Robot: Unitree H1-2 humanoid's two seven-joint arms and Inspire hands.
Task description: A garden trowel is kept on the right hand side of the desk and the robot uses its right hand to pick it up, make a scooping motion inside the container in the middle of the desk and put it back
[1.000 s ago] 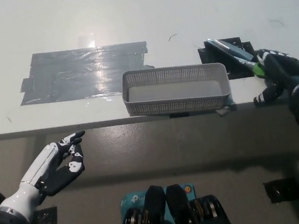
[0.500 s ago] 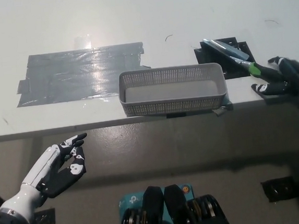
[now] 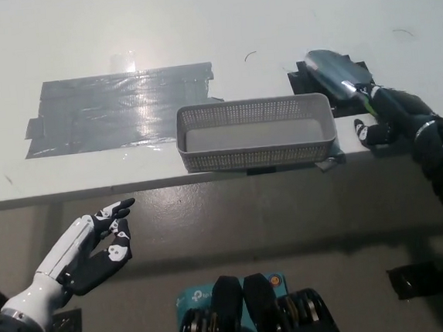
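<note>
Where the garden trowel (image 3: 332, 68) sits at the far right of the desk (image 3: 270, 14), my right hand (image 3: 388, 114) covers its handle, fingers only partly closed round it, the thumb still apart. The grey blade projects from the hand toward the far left, over a black tape patch (image 3: 305, 82). I cannot tell whether the blade touches the desk. The container (image 3: 258, 155), a grey mesh basket, stands at the near edge in the middle of the desk, just left of the trowel and apart from my right hand. A grey tape patch (image 3: 116, 109) lies beyond it to the left. My left hand (image 3: 89, 247) rests off the desk at the near left, fingers spread, holding nothing.
</note>
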